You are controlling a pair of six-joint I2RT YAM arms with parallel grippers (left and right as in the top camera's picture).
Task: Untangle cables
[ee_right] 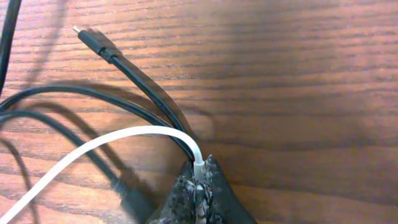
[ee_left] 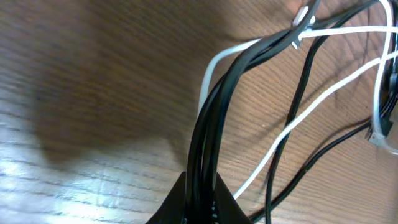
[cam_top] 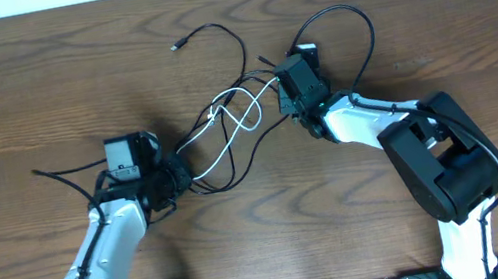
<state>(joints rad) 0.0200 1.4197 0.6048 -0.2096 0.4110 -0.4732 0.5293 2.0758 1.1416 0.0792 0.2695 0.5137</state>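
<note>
The left gripper (ee_left: 200,190) is clamping its jaws on a bundle of black cords (ee_left: 214,112). The white cord (ee_left: 323,93) is passing alongside, and I cannot tell whether it is in that grip. The right gripper (ee_right: 199,180) is pinching the white cord. The tangle (cam_top: 226,123) is lying between the two, its long axis running from one set of jaws to the other, so neither arm is nearer. Bare table (cam_top: 39,94) is lying open outward of both grippers, with a free plug (cam_top: 177,45) beyond and the far edge well off.
</note>
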